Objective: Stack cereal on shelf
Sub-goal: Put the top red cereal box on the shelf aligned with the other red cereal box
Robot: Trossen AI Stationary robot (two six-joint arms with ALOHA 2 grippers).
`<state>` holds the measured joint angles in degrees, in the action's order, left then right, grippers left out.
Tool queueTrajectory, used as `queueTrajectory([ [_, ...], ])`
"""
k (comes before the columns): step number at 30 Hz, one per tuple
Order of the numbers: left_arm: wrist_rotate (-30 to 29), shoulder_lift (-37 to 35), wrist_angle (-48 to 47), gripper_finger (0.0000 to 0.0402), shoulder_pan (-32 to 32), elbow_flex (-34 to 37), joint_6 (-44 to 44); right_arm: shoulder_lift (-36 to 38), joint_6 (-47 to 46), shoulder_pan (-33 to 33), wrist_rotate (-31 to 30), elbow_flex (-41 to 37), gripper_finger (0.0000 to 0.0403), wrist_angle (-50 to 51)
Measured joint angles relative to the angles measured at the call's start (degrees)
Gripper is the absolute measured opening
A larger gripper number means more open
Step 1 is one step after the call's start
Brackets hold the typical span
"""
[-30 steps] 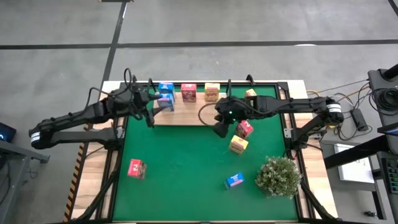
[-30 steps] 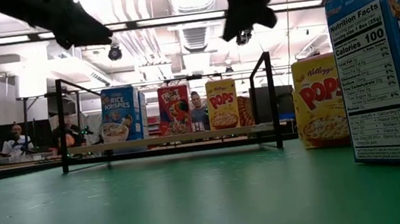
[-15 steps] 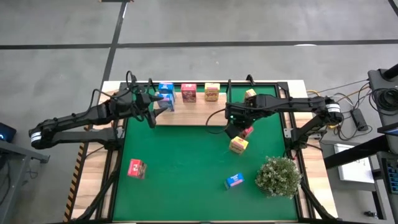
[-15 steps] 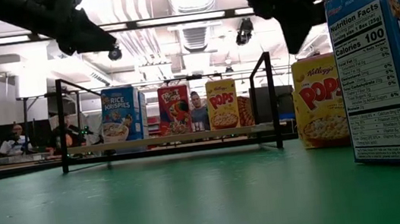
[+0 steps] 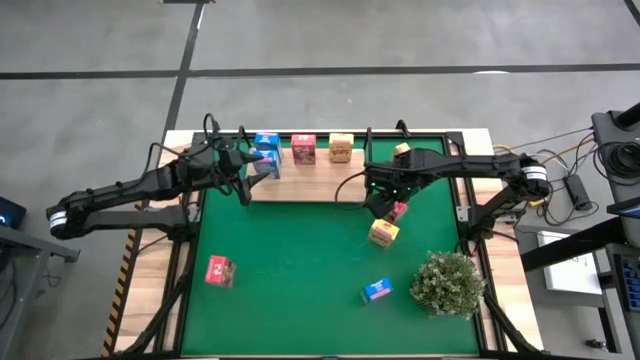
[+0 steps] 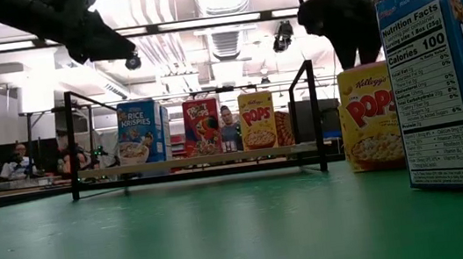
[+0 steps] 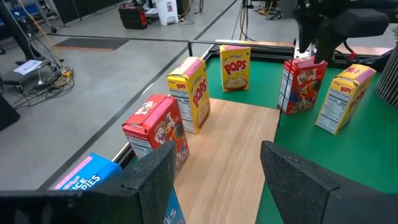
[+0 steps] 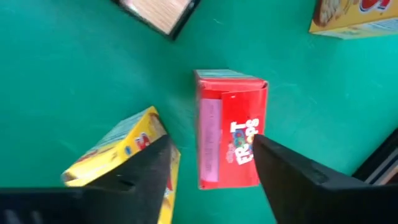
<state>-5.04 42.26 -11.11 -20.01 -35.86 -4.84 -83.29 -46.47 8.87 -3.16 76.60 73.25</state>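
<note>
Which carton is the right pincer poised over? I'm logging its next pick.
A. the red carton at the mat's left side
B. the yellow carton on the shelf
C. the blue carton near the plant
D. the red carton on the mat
D: the right wrist view shows the right pincer open directly above the red carton, which stands on the green mat.

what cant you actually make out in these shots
- High view: the red box on the mat is mostly covered by the right gripper above it.
- High view: one blue box on the shelf is partly covered by the left gripper.
- Low view: the near blue box is cut off by the right edge.
- Right wrist view: a yellow box is partly behind that gripper's fingers.
</note>
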Motion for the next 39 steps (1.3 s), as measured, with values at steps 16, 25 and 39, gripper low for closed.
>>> queueTrajectory([
  [16,0.02,0.04,-0.02,0.0217,0.0,0.0,0.01,-0.09,0.01,0.03,-1.4,-5.82,0.0242,-3.59],
  [25,0.02,0.04,-0.03,0.0217,-0.01,0.0,0.02,-0.09,0.01,0.06,-1.4,-5.82,0.018,-3.78],
  [39,0.02,0.04,-0.04,0.0217,-0.02,0.0,0.04,0.94,0.21,0.16,0.17,-3.53,0.0146,0.16],
])
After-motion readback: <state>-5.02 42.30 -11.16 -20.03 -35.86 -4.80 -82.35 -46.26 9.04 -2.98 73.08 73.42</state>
